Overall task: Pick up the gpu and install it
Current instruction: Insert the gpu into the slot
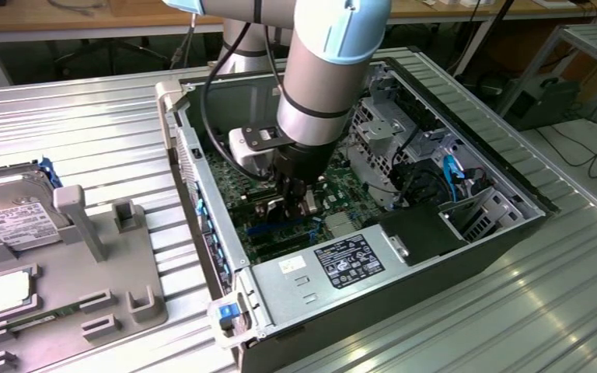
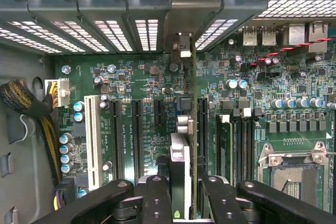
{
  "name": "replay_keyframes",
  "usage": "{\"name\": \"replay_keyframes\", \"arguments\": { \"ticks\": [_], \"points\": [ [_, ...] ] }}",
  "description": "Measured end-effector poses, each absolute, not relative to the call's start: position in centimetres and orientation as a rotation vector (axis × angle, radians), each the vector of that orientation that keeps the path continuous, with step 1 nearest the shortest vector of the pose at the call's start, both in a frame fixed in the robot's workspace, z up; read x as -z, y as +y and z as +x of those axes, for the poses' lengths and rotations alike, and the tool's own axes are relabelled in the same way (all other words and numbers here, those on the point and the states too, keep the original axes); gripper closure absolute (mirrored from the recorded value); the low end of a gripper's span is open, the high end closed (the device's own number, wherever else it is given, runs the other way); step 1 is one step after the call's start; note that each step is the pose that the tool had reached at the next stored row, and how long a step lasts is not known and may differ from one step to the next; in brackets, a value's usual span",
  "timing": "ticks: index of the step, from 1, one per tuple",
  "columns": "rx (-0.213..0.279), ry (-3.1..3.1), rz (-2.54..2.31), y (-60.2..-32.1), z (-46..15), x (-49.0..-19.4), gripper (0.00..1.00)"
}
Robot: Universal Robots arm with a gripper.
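Gripping the gpu [image 2: 179, 177] edge-on between black matte fingers [image 2: 157, 203] of the gripper [image 2: 181, 203], thin dark card with silvery metal parts standing upright directly ahead of the pincer. Hovering over the glossy green motherboard [image 2: 142, 77] inside the open grey sheet-metal computer case [image 1: 277, 280], card aligned near long black slots [image 2: 137, 135], bracket end nearing the perforated rear wall [image 2: 79, 30]. Resting on ribbed metal desk [image 1: 91, 116].

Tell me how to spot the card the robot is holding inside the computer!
Find the open computer case on the metal table, then the robot's gripper reaching down over the green motherboard. Between its black fingers stands the gpu, seen edge-on. Unlike the empty slots beside it, it stands up off the board.
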State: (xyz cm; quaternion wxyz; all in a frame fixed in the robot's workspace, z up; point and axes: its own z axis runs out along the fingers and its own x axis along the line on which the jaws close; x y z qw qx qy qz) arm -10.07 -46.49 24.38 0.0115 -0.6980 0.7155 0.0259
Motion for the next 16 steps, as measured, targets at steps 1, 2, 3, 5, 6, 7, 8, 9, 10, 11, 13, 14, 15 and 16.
{"name": "replay_keyframes", "arguments": {
  "ticks": [1,2,3,5,6,7,8,9,10,11,13,14,15,16],
  "points": [
    [-0.081,2.231,-2.177,-46.49,-10.07,-24.42,0.72],
    [-0.081,2.231,-2.177,-46.49,-10.07,-24.46,0.72],
    [-0.081,2.231,-2.177,-46.49,-10.07,-24.47,0.72],
    [-0.081,2.231,-2.177,-46.49,-10.07,-24.48,0.72],
    [-0.081,2.232,-2.177,-46.49,-10.07,-24.48,0.72],
    [-0.081,2.232,-2.177,-46.49,-10.08,-24.48,0.72],
    [-0.081,2.232,-2.177,-46.49,-10.07,-24.48,0.72],
    [-0.081,2.232,-2.177,-46.49,-10.07,-24.48,0.72],
    [-0.081,2.232,-2.177,-46.49,-10.07,-24.48,0.72],
    [-0.081,2.232,-2.177,-46.49,-10.08,-24.48,0.72],
    [-0.081,2.231,-2.177,-46.49,-10.08,-24.48,0.72],
    [-0.081,2.232,-2.177,-46.49,-10.08,-24.48,0.72],
    [-0.081,2.231,-2.177,-46.49,-10.08,-24.48,0.72],
    [-0.081,2.231,-2.177,-46.49,-10.08,-24.49,0.72]
  ]
}}
